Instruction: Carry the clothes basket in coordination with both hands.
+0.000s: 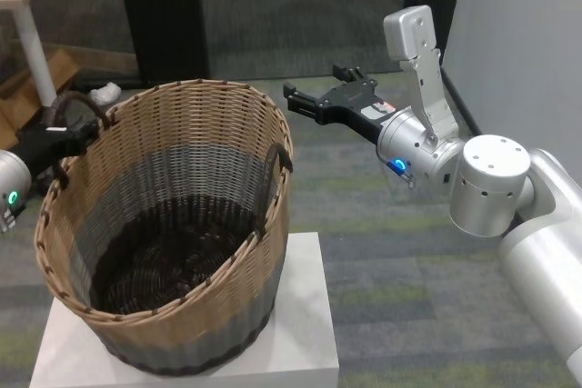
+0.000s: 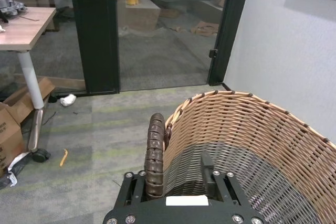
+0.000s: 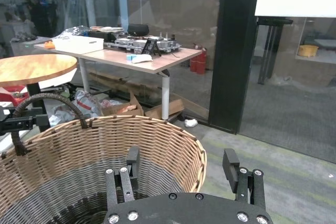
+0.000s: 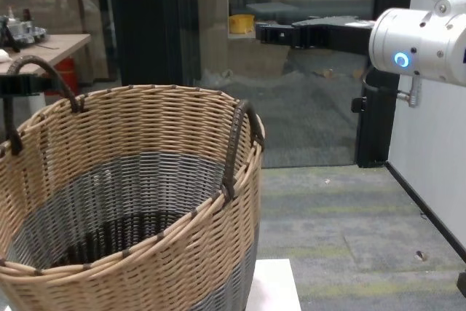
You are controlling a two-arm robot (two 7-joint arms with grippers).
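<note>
The clothes basket [image 1: 182, 161], round wicker with tan, grey and dark bands, stands tilted on a white pedestal [image 1: 309, 315]. My left gripper [image 1: 84, 130] is at its left loop handle [image 1: 68, 102]. In the left wrist view the handle [image 2: 156, 150] runs between the parted fingers of the left gripper [image 2: 176, 174], close to one finger and apart from the other. My right gripper [image 1: 314, 90] hangs open in the air above and to the right of the right handle [image 1: 277, 165], touching nothing. The right wrist view shows the right gripper [image 3: 181, 161] over the basket's rim [image 3: 157, 124].
A black door frame [image 1: 164, 6] and glass stand behind the basket. A white wall [image 2: 283, 35] runs along the right. A wooden desk [image 2: 21, 19] with cardboard boxes [image 2: 10, 129] under it sits to the left. Green-grey carpet [image 1: 382, 252] surrounds the pedestal.
</note>
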